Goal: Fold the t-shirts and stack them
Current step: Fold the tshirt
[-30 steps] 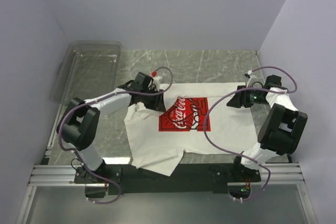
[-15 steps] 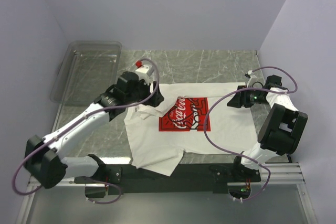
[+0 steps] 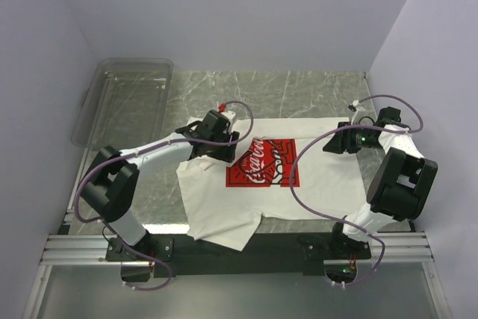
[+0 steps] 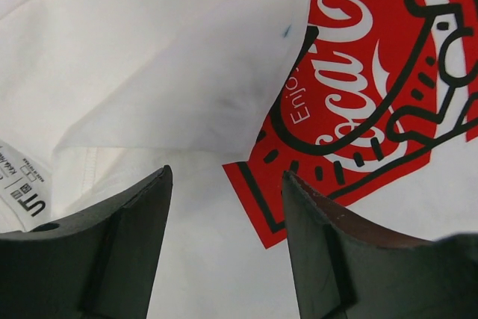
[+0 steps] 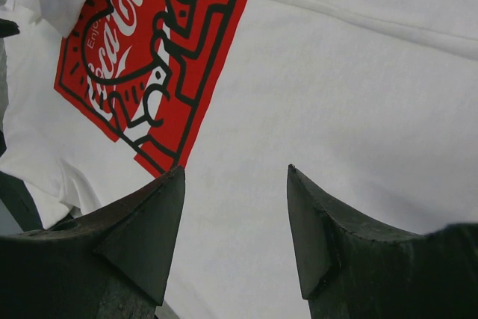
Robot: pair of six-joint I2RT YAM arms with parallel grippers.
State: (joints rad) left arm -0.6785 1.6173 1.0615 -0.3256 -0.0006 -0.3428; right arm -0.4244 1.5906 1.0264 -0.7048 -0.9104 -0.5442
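**Early fold on 1 shirt, both pincers released**

I read this as the first folding stage. The shirt [image 3: 321, 184] lies face-up across the tabletop [image 3: 299, 95], with 1 flap [image 4: 187, 87] by the collar turned over a corner of the red print [image 3: 263, 163]. My left pincer [image 4: 224, 177] hovers just above that flap, jaws apart with nothing between them. My right pincer [image 5: 235, 173] hangs over the shirt's other side, also parted and empty. Next, I judge each pincer must drop onto an edge, pinch only the layers wanted and carry them across evenly, since floppy cotton may bunch or drag. Nothing is stacked yet.
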